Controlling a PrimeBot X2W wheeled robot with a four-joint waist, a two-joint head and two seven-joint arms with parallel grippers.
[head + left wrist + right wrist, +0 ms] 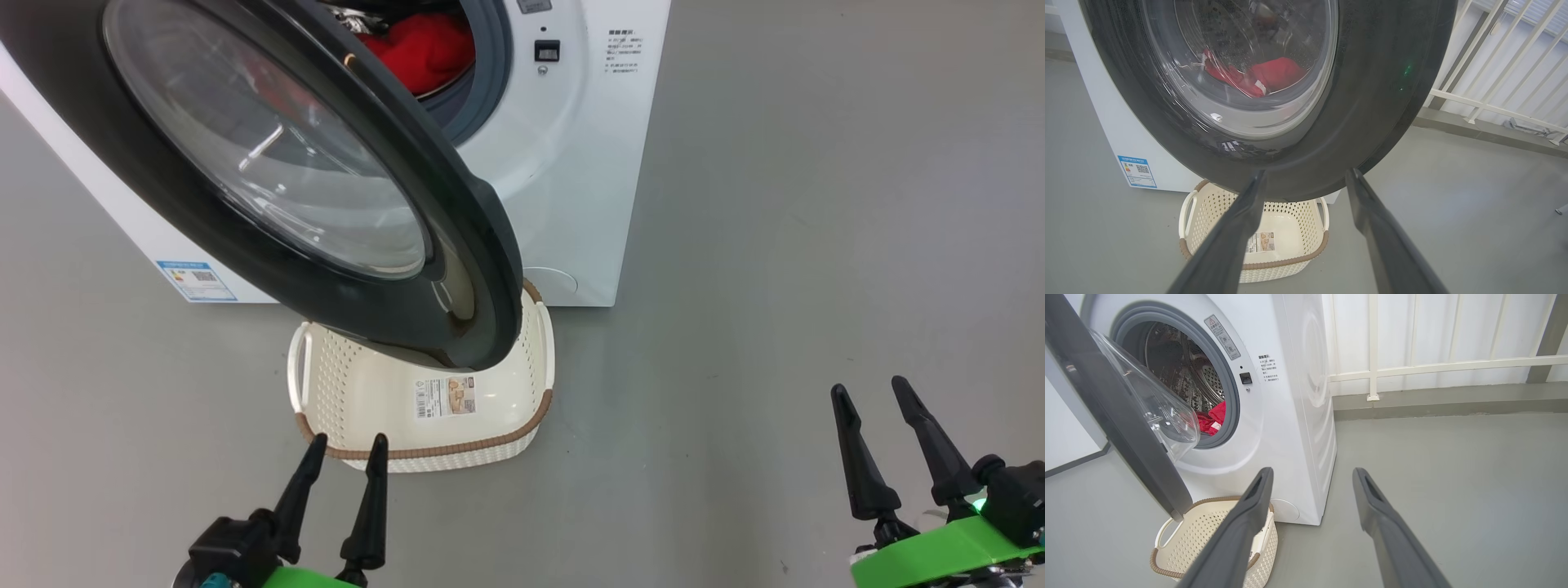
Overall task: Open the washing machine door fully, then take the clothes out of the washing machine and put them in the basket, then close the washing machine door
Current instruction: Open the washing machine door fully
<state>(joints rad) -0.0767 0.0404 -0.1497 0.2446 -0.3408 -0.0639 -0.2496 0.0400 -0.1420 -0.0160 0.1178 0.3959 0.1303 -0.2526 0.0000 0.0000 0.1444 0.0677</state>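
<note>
The white washing machine (571, 188) stands ahead, its black-rimmed door (163, 204) swung partly open with the glass bowl (269, 163) facing the drum. Red clothes (420, 49) lie inside the drum, also seen as red clothes (1210, 418) past the grey ring. The cream basket (531, 367) sits on the floor under the door's lower edge, with nothing in it but a label. My left gripper (347, 445) is open just short of the basket's near rim. My right gripper (869, 388) is open over bare floor, far right of the machine. Both hold nothing.
Grey floor (816, 204) lies open to the right of the machine. A white railing (1433, 367) and a low kerb run behind it. A blue sticker (197, 280) marks the machine's lower left side.
</note>
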